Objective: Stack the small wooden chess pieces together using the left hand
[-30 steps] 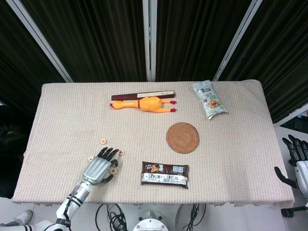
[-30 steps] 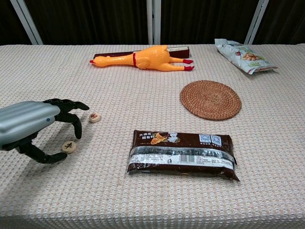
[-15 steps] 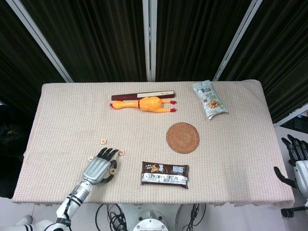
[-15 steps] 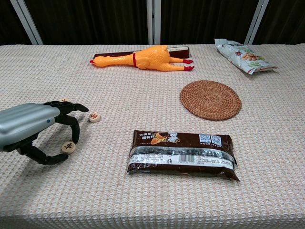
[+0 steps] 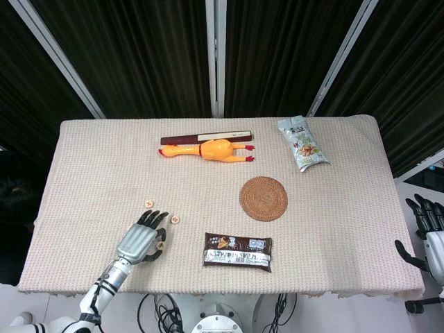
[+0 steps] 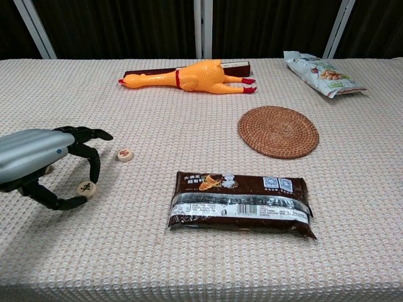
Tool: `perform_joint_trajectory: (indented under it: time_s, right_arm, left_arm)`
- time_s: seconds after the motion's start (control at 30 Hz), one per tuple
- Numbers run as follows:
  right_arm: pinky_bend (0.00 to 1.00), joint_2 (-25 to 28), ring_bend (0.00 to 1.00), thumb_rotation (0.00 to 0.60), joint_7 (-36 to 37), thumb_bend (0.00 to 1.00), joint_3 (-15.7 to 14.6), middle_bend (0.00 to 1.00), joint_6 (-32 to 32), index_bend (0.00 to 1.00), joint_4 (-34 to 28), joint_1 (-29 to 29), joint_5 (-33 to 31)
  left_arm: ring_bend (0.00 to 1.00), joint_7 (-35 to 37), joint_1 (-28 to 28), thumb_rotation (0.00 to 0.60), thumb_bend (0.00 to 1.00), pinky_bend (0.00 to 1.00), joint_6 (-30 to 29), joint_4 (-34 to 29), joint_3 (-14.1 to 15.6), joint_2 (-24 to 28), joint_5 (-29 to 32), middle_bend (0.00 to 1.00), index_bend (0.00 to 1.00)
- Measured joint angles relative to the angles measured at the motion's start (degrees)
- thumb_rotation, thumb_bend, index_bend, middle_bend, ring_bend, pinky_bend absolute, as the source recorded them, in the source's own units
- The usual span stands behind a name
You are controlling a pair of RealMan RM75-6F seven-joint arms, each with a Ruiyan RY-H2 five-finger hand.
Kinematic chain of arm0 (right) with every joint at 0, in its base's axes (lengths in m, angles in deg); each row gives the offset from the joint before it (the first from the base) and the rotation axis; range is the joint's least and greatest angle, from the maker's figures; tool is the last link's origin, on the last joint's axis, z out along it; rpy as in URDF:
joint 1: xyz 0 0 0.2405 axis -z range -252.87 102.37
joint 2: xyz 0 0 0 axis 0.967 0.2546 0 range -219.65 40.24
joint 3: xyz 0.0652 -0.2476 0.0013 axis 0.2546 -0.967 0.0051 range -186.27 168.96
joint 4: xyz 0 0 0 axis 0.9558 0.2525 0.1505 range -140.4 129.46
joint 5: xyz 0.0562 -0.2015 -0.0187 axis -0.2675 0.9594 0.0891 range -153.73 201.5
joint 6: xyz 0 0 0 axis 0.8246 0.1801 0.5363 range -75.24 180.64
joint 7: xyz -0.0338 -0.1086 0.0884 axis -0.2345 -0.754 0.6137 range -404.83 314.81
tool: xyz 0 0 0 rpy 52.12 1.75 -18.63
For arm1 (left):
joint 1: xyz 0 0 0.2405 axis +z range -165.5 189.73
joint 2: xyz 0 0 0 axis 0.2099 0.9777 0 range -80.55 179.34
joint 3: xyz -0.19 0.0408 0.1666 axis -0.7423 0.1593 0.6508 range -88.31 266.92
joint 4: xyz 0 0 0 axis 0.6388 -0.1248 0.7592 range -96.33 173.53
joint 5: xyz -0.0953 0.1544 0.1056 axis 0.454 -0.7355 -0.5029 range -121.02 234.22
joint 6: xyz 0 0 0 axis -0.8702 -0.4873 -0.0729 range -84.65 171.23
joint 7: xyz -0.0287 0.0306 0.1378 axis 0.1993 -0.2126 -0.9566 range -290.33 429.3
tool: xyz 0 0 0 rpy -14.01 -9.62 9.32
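Observation:
My left hand is near the table's front left, also seen in the chest view, with its fingers arched down. A small round wooden chess piece is pinched between a fingertip and the thumb, tilted face-out just above the cloth; it shows in the head view too. A second piece lies flat just right of the fingers. A third piece lies beyond the fingertips. My right hand hangs off the table's right edge, fingers apart, holding nothing.
A brown snack packet lies right of the left hand. A round woven coaster, a yellow rubber chicken in front of a dark box, and a snack bag lie farther back.
The left hand has drawn slightly left and away from the front edge, taking the pinched piece with it and covering a piece that showed beside it. The right hand has not moved.

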Motion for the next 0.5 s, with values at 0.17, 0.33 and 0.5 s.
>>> perform_joint_trajectory:
  time_s: [0.17,0.33,0.5]
  right_arm:
    - [0.0,-0.03,0.0,0.6,-0.11,0.26,-0.01,0.0,-0.79,0.0,0.07,-0.32,-0.23]
    - [0.0,-0.02,0.0,0.6,-0.16,0.26,-0.09,0.0,-0.65,0.0,-0.1,-0.3,-0.01]
    - [0.0,-0.07,0.0,0.6,-0.37,0.26,-0.19,0.0,-0.58,0.0,-0.15,-0.26,0.12]
  left_arm:
    - [0.0,-1.03,0.07,0.6,0.28,0.0,-1.53,-2.17,-1.33,2.78,0.5,0.05,0.52]
    - [0.0,-0.7,0.37,0.6,0.28,0.0,-1.89,-3.39,-3.05,6.75,4.47,0.05,0.52]
    - [0.0,2.14,0.79,0.6,0.28,0.0,-0.42,-2.1,-3.53,8.15,7.85,0.05,0.52]
